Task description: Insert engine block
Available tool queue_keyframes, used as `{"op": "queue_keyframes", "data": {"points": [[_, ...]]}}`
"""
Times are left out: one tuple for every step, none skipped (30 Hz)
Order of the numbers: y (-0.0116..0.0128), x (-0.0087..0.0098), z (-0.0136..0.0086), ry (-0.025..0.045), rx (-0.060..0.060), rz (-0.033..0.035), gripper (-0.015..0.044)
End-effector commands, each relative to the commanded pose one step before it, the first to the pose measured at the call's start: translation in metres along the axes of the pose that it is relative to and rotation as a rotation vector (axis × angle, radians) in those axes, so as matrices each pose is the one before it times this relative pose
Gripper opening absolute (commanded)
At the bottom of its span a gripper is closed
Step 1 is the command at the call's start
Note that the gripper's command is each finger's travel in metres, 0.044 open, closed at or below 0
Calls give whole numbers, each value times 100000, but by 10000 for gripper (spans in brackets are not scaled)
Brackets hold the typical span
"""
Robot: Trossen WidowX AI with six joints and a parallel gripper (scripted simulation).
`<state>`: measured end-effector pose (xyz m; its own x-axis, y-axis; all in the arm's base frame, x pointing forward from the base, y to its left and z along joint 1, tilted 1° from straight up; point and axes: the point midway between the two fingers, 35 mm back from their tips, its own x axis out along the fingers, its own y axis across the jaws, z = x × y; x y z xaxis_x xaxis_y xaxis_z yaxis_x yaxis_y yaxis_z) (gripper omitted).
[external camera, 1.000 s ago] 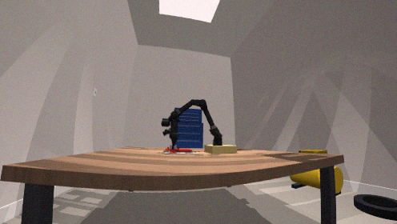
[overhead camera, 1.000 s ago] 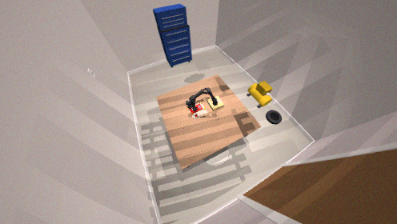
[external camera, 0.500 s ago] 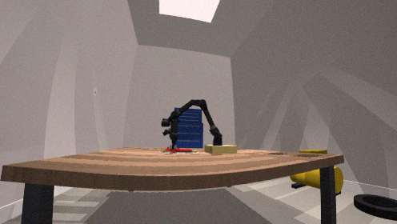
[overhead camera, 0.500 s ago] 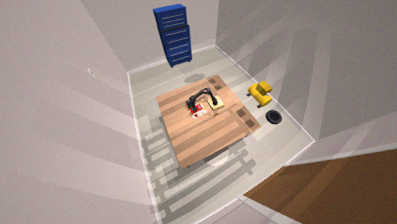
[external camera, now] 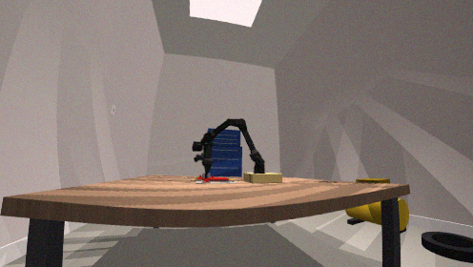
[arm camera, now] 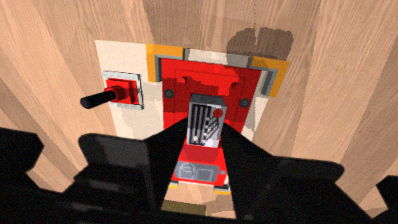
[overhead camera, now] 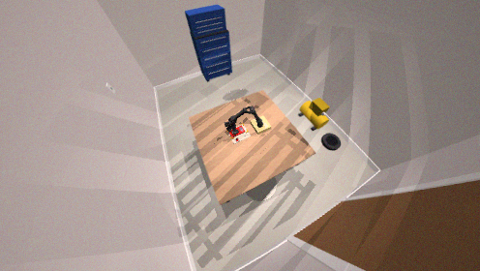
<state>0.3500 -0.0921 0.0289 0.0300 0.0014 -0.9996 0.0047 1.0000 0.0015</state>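
The engine block [arm camera: 205,122], a small grey block with dark slots and a red dot on top, shows in the middle of the wrist view. My gripper [arm camera: 204,123] [external camera: 207,176] is shut on it, one black finger at each side. The red car body [arm camera: 171,111] [external camera: 220,179] lies flat under the block, with round dark bolts to left and right and a grey panel at its near end. The opening and the rib are hidden or cannot be told apart, so how deep the block sits is not clear. In the top view these parts are tiny.
A cream board [arm camera: 122,57] with orange corner pieces lies around the car body. To its left, a red piece with a black handle [arm camera: 97,99] stands in a grey frame. The arm's base is on a pale yellow block [overhead camera: 261,127] [external camera: 264,178] on the wooden table [overhead camera: 252,169].
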Motion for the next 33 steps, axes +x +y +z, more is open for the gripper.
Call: {"op": "queue_keyframes", "data": {"points": [[-32,200,-84,494,367,-350,160],[0,8,0,0,14,0,160],[0,11,0,0,20,0,160],[0,7,0,0,13,0,160],[0,11,0,0,20,0,160],[0,7,0,0,13,0,160],[0,11,0,0,20,0,160],[0,7,0,0,13,0,160],[0,11,0,0,20,0,160],[0,7,0,0,13,0,160],[0,11,0,0,16,0,160],[-5,10,1,0,11,-1,160],[-3,6,0,0,7,0,160],[0,11,0,0,4,0,160],[0,8,0,0,3,0,160],[0,11,0,0,-2,0,160],[0,7,0,0,-1,0,160],[0,11,0,0,-5,0,160],[0,8,0,0,-4,0,160],[0,11,0,0,-7,0,160],[0,7,0,0,-5,0,160],[0,11,0,0,-7,0,160],[0,7,0,0,-5,0,160],[0,11,0,0,-7,0,160],[0,7,0,0,-5,0,160],[0,11,0,0,-7,0,160],[0,7,0,0,-5,0,160],[1,11,-1,0,-7,0,160],[1,8,-1,0,-5,0,160],[0,11,0,0,-8,0,160],[0,7,0,0,-5,0,160],[0,11,0,0,-8,0,160],[0,8,0,0,-5,0,160]]}}
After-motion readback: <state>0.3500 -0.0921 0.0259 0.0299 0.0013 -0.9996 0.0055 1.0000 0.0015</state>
